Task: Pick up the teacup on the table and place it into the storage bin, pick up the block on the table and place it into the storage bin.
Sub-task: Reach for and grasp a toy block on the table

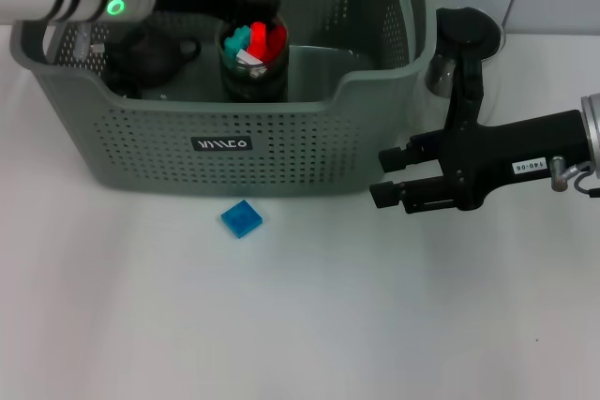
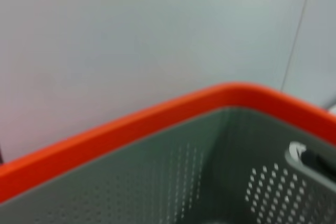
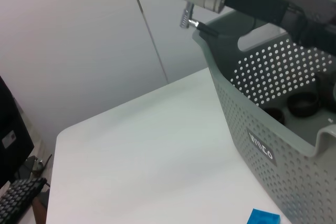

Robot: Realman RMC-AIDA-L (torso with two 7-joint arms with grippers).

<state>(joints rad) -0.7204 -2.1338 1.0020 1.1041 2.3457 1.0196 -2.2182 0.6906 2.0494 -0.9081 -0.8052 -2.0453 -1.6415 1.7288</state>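
I am reaching my left tool into the storage bin; its grip I cannot tell. My right tool, open, is waiting at three o'clock; next, the block, six o'clock on the worktop.

White tabletop spreads beneath and ahead of my claw, matte, evenly lit, soft shadows only. Beyond its far edge from my claw, pale grey wall panels rise, split by a thin dark vertical seam. Same plain wall shows past my other wrist, again with one seam. Off the table's far corner, well below my claw's level, a dark cabinet stands, and a black keyboard lies low beside it.
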